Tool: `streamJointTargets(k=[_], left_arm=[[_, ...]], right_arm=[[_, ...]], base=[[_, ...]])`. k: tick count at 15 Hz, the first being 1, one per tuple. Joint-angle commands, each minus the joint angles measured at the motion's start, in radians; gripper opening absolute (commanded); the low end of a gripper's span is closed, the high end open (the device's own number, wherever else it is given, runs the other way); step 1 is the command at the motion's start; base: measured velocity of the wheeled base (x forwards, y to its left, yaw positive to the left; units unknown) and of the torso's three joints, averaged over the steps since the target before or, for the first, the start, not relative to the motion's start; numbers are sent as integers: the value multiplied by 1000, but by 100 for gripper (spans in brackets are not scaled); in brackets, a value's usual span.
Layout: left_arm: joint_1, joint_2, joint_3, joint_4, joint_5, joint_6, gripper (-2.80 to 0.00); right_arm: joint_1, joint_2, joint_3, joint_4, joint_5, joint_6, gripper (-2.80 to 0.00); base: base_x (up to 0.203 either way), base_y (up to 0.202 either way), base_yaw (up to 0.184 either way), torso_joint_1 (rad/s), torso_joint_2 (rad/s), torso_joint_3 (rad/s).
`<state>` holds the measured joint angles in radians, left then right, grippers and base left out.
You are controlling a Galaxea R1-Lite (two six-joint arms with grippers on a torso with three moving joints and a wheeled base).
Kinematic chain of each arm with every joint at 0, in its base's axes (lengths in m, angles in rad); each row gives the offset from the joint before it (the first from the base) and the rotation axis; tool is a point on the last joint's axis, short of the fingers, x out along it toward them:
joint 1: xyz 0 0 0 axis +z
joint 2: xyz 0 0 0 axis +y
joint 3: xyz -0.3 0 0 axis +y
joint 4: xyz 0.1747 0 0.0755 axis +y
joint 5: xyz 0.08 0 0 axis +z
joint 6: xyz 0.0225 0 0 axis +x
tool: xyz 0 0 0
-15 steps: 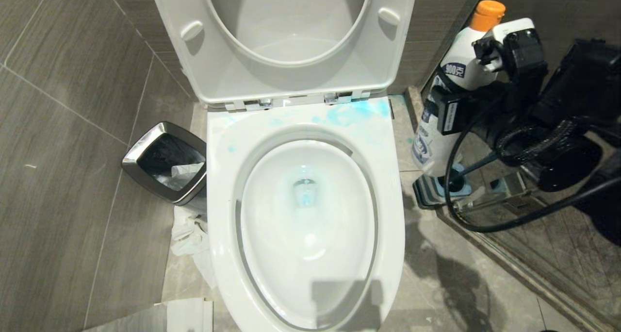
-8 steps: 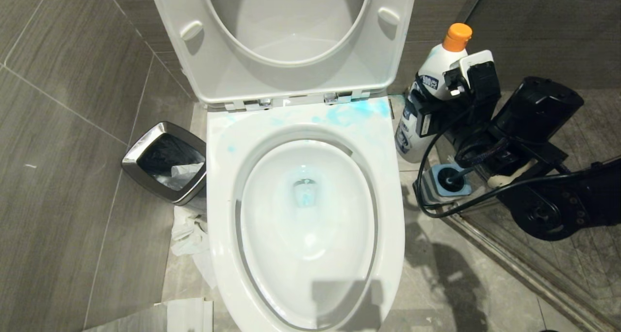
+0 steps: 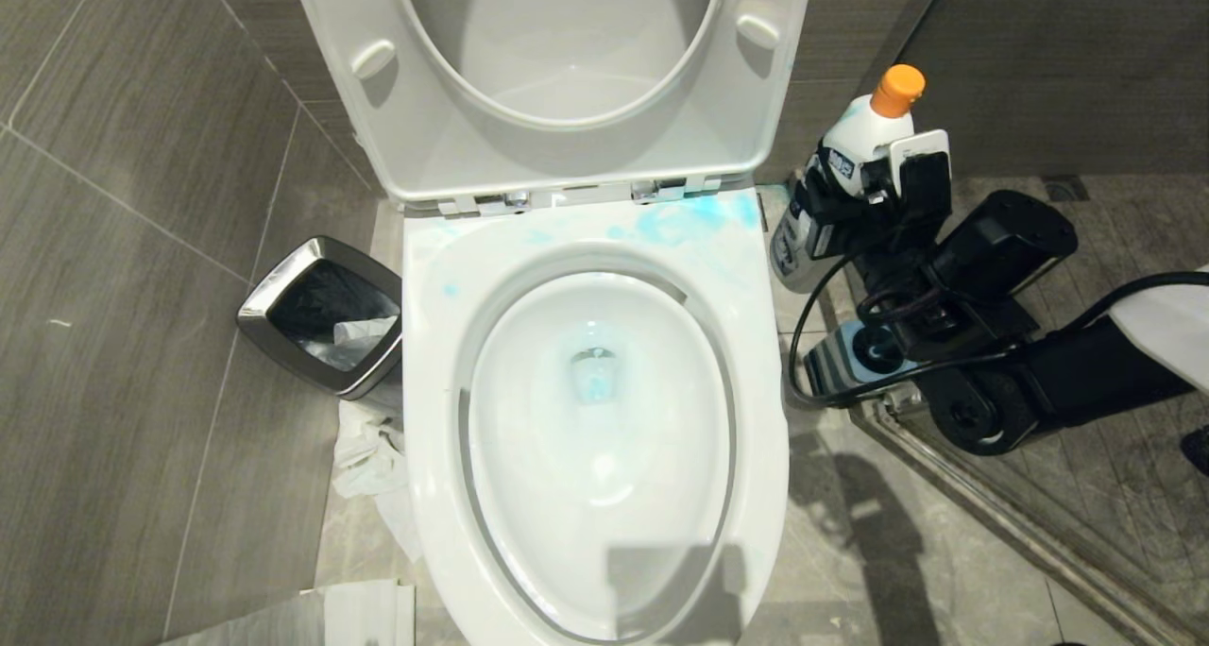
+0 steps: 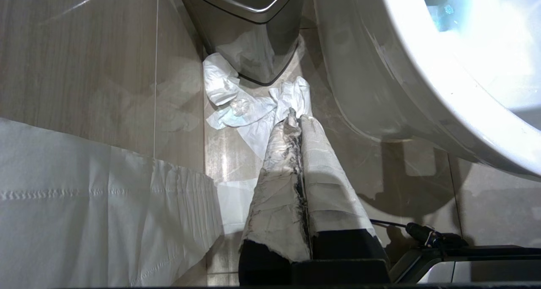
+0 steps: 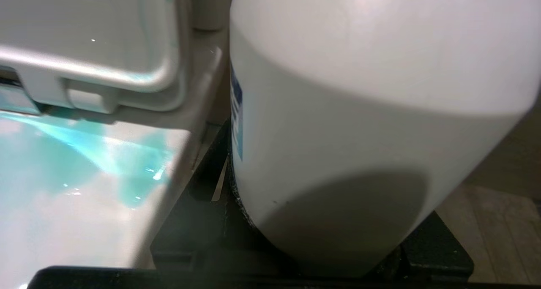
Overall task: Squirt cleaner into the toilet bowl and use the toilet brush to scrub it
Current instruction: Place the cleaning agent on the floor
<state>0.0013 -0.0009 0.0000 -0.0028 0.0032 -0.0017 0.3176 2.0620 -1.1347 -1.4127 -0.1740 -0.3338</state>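
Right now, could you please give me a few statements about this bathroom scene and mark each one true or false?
1. The white toilet seat lid is raised. True.
2. The right gripper holds the white cleaner bottle with the orange cap. True.
3. Blue cleaner lies on the toilet rim. True.
4. The steel trash bin stands on the robot's right. False: on its left.
5. The left gripper has open fingers. False: shut.

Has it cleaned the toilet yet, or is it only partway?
Partway. Blue cleaner already streaks the rim, and the water in the toilet bowl is tinted. The right gripper holds the cleaner bottle upright beside the toilet. Scrubbing is left: the toilet brush sits in its holder on the floor.
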Motion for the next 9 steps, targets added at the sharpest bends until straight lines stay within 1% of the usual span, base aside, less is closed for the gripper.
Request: streamJointTargets(k=[1,3,9], left_arm=[[0,1,0,0,0,0,-280],[0,1,0,0,0,0,-280],[0,1,0,0,0,0,-280]], right_arm=[[-16,61,-34,-15,-4,-2,-280],[-27,95,-84,-18,-10,-1,-280],[-47,157,-148,-29,0,17,-280]], base=[[0,0,0,0,0,0],[0,0,0,0,0,0],[0,0,0,0,0,0]])
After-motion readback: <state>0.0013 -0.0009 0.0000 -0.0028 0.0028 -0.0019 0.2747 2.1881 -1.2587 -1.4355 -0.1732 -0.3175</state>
